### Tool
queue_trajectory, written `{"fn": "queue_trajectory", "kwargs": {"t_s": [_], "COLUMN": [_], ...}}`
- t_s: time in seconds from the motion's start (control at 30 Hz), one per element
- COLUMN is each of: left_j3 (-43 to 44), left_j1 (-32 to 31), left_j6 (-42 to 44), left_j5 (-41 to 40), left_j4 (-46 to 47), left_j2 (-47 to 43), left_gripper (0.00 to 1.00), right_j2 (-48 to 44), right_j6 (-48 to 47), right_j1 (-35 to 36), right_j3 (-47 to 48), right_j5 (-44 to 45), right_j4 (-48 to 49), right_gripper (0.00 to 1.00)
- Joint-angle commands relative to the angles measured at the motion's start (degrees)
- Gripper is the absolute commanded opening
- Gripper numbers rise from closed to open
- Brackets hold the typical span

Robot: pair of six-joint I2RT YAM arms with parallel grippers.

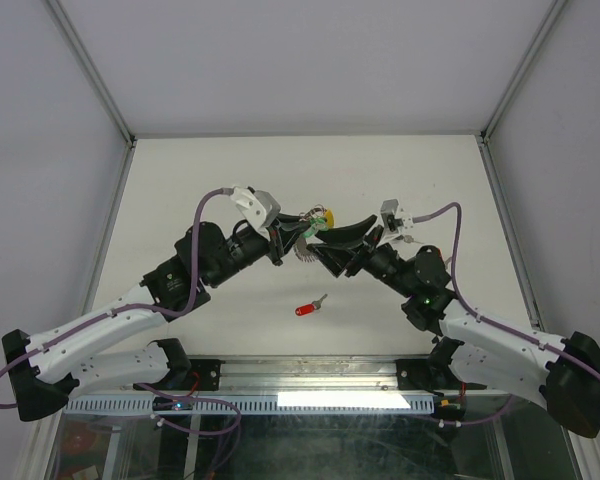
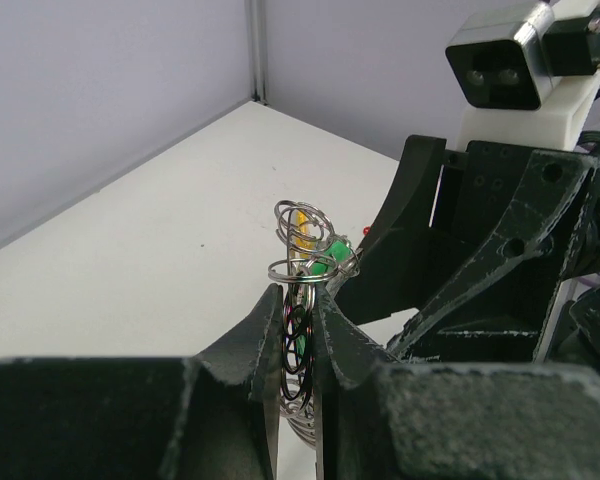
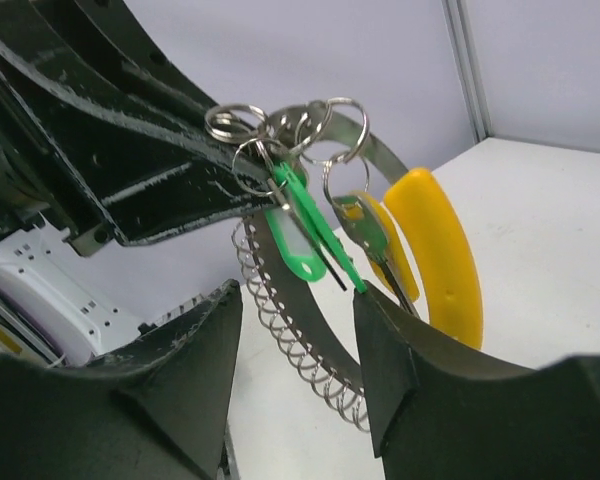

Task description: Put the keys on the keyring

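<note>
My left gripper (image 2: 300, 295) is shut on the keyring (image 2: 298, 345), a silvery coiled wire loop held up above the table. Small split rings (image 2: 302, 240) sit at its top. A key with a green tag (image 3: 302, 232) and one with a yellow tag (image 3: 372, 228) hang from them, beside a curved yellow plastic piece (image 3: 442, 255). The right gripper (image 3: 298, 295) stands open, its fingers either side of the coiled keyring (image 3: 298, 345), the right finger close to the green tag's tip. In the top view both grippers (image 1: 283, 238) (image 1: 327, 245) meet mid-table. A red-tagged key (image 1: 309, 307) lies loose on the table.
The white table (image 1: 180, 190) is walled by grey panels with metal corner posts (image 1: 93, 70). The red-tagged key lies just in front of the two grippers, between the arms. The right arm's wrist camera block (image 2: 520, 60) looms close to the left gripper.
</note>
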Motion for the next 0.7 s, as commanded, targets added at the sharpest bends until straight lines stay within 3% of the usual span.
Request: {"fn": "queue_trajectory", "kwargs": {"t_s": [0.0, 0.47, 0.67], "left_j3": [-0.50, -0.75, 0.38], "left_j1": [-0.60, -0.60, -0.60], "left_j6": [-1.44, -1.55, -1.59], "left_j5": [1.38, -1.15, -2.98], "left_j4": [5.02, 4.83, 3.62], "left_j2": [-1.52, -1.54, -1.35], "left_gripper": [0.00, 0.00, 0.00], "right_j2": [0.41, -2.10, -7.61], "right_j6": [3.15, 5.40, -8.78], "right_j1": [-0.21, -0.30, -0.22], "right_j3": [-0.19, -1.36, -2.34], "right_j5": [4.01, 7.68, -0.33], "right_j4": [9.54, 2.94, -7.19], "right_gripper": [0.52, 0.49, 0.49]}}
